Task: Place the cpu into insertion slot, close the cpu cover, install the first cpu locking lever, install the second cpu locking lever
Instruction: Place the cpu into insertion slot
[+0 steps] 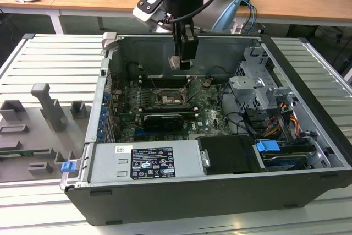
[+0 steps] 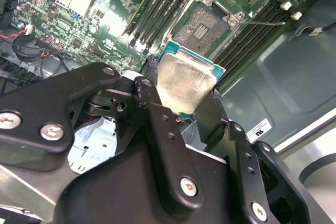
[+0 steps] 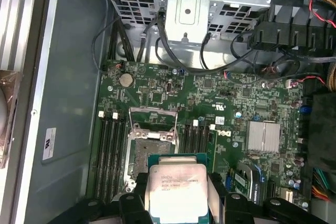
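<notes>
1. The cpu (image 3: 176, 187) is a thin, stiff, light square: a pale metal lid on a green-edged substrate. It is judged fragile on its underside and corners. The smooth lid probably offers little friction, so the two opposite side edges are the sensible place to hold it.
2. That is how the gripper (image 3: 177, 195) has it. In both wrist views the black fingers (image 2: 152, 106) are clenched on two opposite edges of the chip. The lid faces the cameras, and the other two edges stick out free beyond the fingertips.
3. The chip sits square between the jaws, roughly centred and not visibly skewed, with its far corners projecting past them.
4. In the exterior view the gripper (image 1: 181, 61) hangs inside the open computer case (image 1: 181, 202), close to its far wall and clear above the motherboard (image 1: 212, 111).
5. The insertion slot (image 3: 149, 148) lies on the motherboard between two banks of black memory slots (image 3: 110, 150). Its dark centre is bare, so the chip is not yet seated.
6. In the second wrist view the held chip hovers just beside the insertion slot (image 2: 202, 24), apart from it and not touching.
7. A silvery frame at the socket's edge, probably the cpu cover (image 3: 153, 116), appears swung open, though the angle leaves this uncertain.
</notes>
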{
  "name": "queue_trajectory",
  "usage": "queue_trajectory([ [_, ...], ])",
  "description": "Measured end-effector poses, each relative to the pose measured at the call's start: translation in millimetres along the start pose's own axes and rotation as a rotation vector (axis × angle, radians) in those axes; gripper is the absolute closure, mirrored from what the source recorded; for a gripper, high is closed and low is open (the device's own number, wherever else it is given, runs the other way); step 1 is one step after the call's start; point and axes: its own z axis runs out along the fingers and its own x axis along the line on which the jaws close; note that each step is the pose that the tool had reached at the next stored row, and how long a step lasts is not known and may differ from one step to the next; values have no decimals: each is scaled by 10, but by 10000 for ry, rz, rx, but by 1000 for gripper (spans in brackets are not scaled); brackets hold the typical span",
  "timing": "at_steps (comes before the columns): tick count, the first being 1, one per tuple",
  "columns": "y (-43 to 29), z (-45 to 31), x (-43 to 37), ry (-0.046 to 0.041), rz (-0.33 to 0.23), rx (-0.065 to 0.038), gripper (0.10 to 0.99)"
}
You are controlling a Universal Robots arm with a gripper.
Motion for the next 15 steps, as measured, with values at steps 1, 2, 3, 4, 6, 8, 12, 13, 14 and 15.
queue_trajectory([
  [1,-12,5,2,-1,11,0,557],
  [2,-22,10,2,-2,16,0,557],
  [3,-30,14,3,-2,20,0,557],
  [4,-32,16,3,-3,22,0,557],
  [6,-33,29,3,-2,24,-1,557],
  [8,-35,36,3,-3,29,0,557],
  [12,-36,52,3,-4,36,0,557],
  [13,-36,55,3,-3,38,-1,557],
  [14,-36,56,3,-4,38,-1,557],
  [15,-37,60,3,-4,41,0,557],
])
